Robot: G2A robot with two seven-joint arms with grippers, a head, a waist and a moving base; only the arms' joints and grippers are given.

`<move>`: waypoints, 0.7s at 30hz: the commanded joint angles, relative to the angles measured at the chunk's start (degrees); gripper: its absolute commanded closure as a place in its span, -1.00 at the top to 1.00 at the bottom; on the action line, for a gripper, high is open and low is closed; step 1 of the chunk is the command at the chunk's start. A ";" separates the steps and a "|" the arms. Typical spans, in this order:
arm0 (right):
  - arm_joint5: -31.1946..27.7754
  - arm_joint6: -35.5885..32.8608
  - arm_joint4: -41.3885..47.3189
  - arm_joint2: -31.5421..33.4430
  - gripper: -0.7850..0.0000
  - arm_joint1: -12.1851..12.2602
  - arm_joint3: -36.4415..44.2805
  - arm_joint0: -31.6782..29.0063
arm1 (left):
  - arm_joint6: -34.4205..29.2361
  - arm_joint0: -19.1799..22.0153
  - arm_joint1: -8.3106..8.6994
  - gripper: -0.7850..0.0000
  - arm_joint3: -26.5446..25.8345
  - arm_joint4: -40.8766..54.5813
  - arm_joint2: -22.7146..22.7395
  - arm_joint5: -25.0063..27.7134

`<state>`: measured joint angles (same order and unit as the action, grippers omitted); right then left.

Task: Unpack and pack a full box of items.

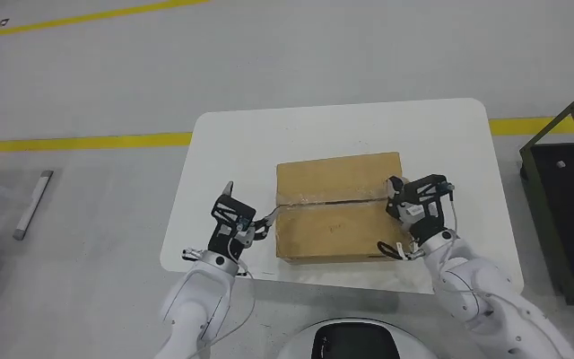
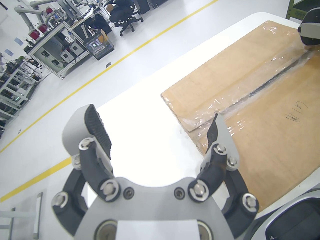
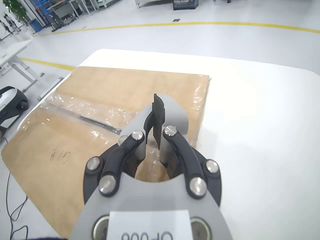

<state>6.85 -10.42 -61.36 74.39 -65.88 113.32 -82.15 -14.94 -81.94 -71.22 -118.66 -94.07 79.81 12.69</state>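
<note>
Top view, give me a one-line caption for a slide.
Taped box on a table, open left claw at one end, shut right claw over the other.

There is one box [image 1: 339, 224] on one tabletop [image 1: 359, 126]. There are two tools, a left tool [image 2: 153, 112] and a right tool [image 3: 157, 102]. One taped seam [image 1: 332, 205] crosses the box.

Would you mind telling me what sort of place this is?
Most likely a robotics lab or workshop: a yellow floor line, an equipment-laden workbench and an office chair lie beyond the white table.
</note>
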 commanded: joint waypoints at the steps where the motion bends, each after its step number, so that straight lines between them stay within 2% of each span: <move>1: -0.07 0.45 0.08 2.54 -1.00 0.19 1.31 -1.24 | 1.14 -0.38 -0.02 -1.00 -0.51 0.26 0.15 -0.79; 10: 0.16 3.49 0.44 18.09 -1.00 1.00 9.89 -12.36 | 6.74 -2.35 -0.22 -1.00 -2.88 1.64 1.20 -5.56; 17: -1.85 4.87 0.05 27.34 -1.00 0.99 15.52 -23.05 | 7.85 -3.64 -0.30 -1.00 -3.47 0.58 0.43 -6.69; 18: -1.95 5.30 0.20 28.23 -1.00 0.91 16.22 -24.44 | 7.89 -3.71 -0.31 -0.91 -3.56 0.47 0.25 -6.60; 19: -1.90 5.56 0.52 28.92 -1.00 0.81 16.82 -25.84 | 7.91 -3.76 -0.28 0.45 -3.57 0.55 -0.06 -5.64; 20: -1.69 5.16 1.02 29.44 -0.11 0.71 17.17 -27.16 | 7.86 -3.67 -0.24 1.00 -3.61 0.37 -0.10 -4.99; 21: -1.40 4.89 1.39 29.61 1.00 0.66 17.23 -27.56 | 7.86 -3.67 -0.24 1.00 -3.61 0.37 -0.10 -4.99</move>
<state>5.22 -5.14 -60.25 103.87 -65.19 130.52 -109.26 -7.06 -85.64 -71.47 -122.26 -93.68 79.71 7.67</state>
